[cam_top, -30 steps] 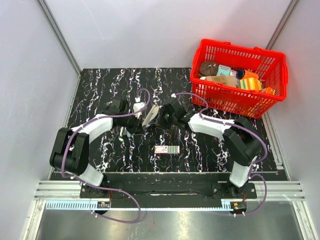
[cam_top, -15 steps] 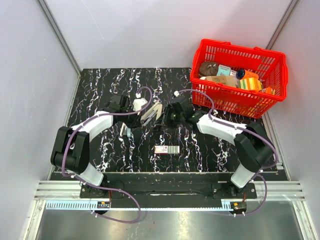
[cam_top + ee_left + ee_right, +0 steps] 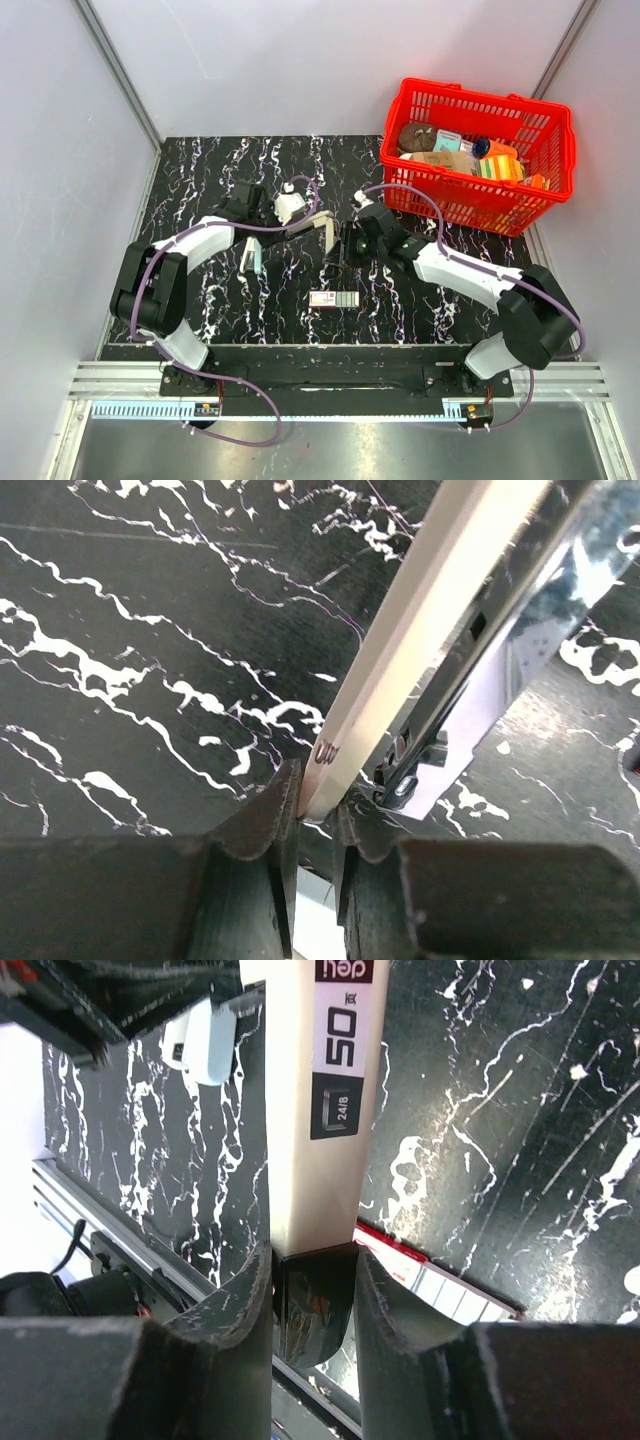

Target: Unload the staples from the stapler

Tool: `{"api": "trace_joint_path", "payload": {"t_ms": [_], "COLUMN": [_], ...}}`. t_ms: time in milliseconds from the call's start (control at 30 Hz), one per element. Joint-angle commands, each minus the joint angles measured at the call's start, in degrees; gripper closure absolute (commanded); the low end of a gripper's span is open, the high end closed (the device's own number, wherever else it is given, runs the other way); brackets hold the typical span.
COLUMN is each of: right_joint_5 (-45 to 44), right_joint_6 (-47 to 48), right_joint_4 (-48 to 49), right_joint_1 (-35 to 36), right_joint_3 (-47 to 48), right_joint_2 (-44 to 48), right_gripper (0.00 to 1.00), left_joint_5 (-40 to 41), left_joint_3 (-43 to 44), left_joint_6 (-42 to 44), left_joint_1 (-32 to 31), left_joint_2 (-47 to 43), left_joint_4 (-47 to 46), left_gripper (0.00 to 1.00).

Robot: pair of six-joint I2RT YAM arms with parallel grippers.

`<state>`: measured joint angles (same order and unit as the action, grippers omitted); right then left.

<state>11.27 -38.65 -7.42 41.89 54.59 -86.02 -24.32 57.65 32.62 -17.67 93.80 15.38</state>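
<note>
1. Black marble-patterned table [image 3: 200, 170] with white veining, enclosed by pale grey walls.
2. Cream plastic stapler [image 3: 312, 222], hinged apart, held over the middle of the table between both arms. Its bright metal magazine [image 3: 500, 630] is exposed beside the cream arm. A black label [image 3: 342, 1060] reads "50" and "24/8".
3. Left end effector [image 3: 318, 810]: fingers pinched tight on the end of the stapler's cream arm.
4. Right end effector [image 3: 312, 1290]: fingers clamped around the black end of the stapler's other half.
5. Small flat red-and-white packet [image 3: 333, 299], lying on the table just nearer than the stapler.
6. Small white-and-teal object [image 3: 250, 258], left of the stapler; type unclear.
7. Red plastic mesh basket [image 3: 470, 205], far right corner, holding assorted goods.
</note>
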Motion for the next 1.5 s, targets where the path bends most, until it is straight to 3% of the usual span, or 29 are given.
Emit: {"api": "trace_joint_path", "payload": {"t_ms": [0, 600, 833, 933, 1233, 1300, 1400, 1467], "right_joint_5": [9.2, 2.5, -4.9, -10.8, -16.9, -20.1, -24.6, -28.6], "right_joint_6": [6.2, 10.6, 9.3, 9.0, 8.9, 11.0, 14.8, 17.0], "right_joint_4": [-6.6, -13.9, -13.0, -13.5, -15.4, -17.9, -19.8, -21.0], "right_joint_1": [2.6, 6.5, 6.3, 6.4, 3.9, 2.9, 1.1, 0.0], "right_joint_3": [-2.8, -1.2, 2.6, 6.5, 19.1, 22.1, 24.9, 27.0], "right_joint_2": [4.4, 7.9, 7.9, 6.1, -0.4, -2.1, -6.3, -10.2], "right_gripper": [1.00, 1.00, 1.00, 1.00, 1.00, 1.00, 1.00, 1.00], "left_joint_5": [8.0, 14.6, 11.0, 10.0, 9.3, 7.9, 2.7, -1.1], "left_joint_3": [4.5, 3.6, 3.4, 3.7, 3.8, 5.3, 9.4, 11.7], "left_joint_6": [-0.8, 1.7, -1.8, -3.3, -6.3, -9.7, -15.6, -17.8], "left_joint_1": [0.7, -3.4, -4.5, -4.7, -3.9, -1.9, 2.7, 6.2], "left_joint_2": [0.8, 3.8, 1.7, 0.7, -3.5, -4.3, -3.7, -3.2], "left_joint_4": [-16.8, -28.9, -25.1, -23.7, -18.1, -15.6, -6.4, -1.6], "left_gripper": [1.00, 1.00, 1.00, 1.00, 1.00, 0.90, 0.63, 0.54]}}
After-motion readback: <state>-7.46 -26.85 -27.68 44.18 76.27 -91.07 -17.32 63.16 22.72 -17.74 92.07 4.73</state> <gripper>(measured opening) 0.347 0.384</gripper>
